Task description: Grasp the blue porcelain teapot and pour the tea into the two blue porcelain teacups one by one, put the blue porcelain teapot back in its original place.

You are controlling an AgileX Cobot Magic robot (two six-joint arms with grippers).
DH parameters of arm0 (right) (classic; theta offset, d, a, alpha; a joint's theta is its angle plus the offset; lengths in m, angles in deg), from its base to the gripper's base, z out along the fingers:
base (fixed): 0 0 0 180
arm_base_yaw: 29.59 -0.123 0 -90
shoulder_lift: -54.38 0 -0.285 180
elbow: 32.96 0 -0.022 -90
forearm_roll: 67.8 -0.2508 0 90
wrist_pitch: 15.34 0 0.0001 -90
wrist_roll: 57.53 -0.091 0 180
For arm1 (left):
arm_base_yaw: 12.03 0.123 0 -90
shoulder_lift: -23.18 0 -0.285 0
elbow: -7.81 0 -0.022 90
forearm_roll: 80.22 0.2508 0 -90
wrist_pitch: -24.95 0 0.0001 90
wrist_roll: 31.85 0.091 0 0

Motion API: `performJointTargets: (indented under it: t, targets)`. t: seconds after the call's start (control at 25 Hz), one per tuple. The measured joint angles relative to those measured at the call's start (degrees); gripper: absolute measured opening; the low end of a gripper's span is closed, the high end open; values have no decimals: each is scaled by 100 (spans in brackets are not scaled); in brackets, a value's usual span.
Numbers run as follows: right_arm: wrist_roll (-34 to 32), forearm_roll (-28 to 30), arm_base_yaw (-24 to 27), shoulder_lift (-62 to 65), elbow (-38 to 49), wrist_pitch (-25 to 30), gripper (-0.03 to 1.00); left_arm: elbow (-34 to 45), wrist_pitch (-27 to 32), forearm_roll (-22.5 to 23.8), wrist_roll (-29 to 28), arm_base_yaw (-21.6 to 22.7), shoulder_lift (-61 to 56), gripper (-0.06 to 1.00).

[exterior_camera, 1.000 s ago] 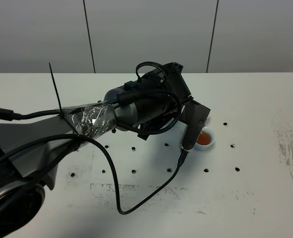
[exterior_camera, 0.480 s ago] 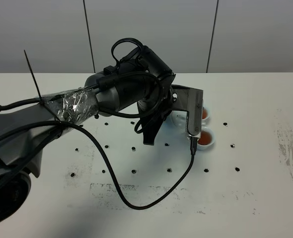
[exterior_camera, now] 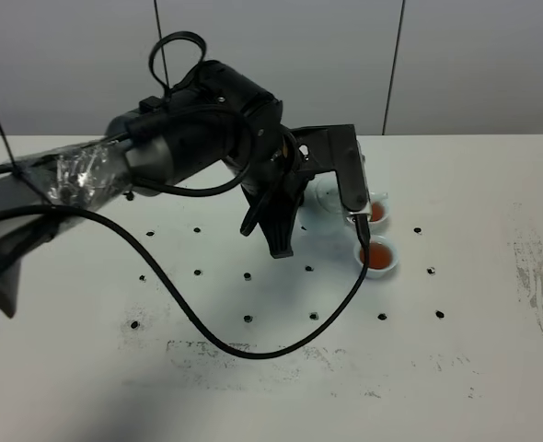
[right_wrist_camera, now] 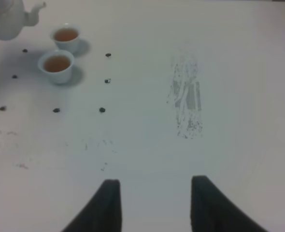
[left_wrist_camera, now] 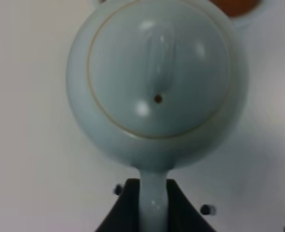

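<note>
The pale blue teapot (left_wrist_camera: 157, 82) fills the left wrist view, lid up and upright. My left gripper (left_wrist_camera: 153, 188) is shut on its loop handle (left_wrist_camera: 153, 203). In the high view the left arm (exterior_camera: 207, 129) hides most of the teapot (exterior_camera: 327, 195), which is just left of the two teacups. The far teacup (exterior_camera: 375, 212) and the near teacup (exterior_camera: 379, 256) both hold reddish tea. The right wrist view shows the teapot (right_wrist_camera: 5, 19) and both teacups (right_wrist_camera: 66, 35) (right_wrist_camera: 57, 63) far off. My right gripper (right_wrist_camera: 154, 203) is open and empty. I cannot tell whether the teapot touches the table.
A black cable (exterior_camera: 253, 345) hangs from the left arm and loops over the white table (exterior_camera: 474, 368). Small dark holes dot the table around the cups. A scuffed grey patch (exterior_camera: 538, 276) lies at the right.
The left gripper has turned almost in place with the teapot. The far teacup, hidden before, now shows with tea in it. The teapot now sits level.
</note>
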Motion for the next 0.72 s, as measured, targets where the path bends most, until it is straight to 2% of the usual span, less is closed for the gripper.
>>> performJointTargets:
  t: [0.12,0.24,0.48,0.72]
  targets:
    - [0,0,0,0,0,0,33,753,-569,-561,-139,256,-386,4]
    - [0,0,0,0,0,0,33,1269,-893,-1159,-206,491,-528,4]
    - [0,0,0,0,0,0,33,1912,-1474,-1994,-130,565,-528,4]
    - [0,0,0,0,0,0,33,2014,-1812,-2322,-102,565,-379,4]
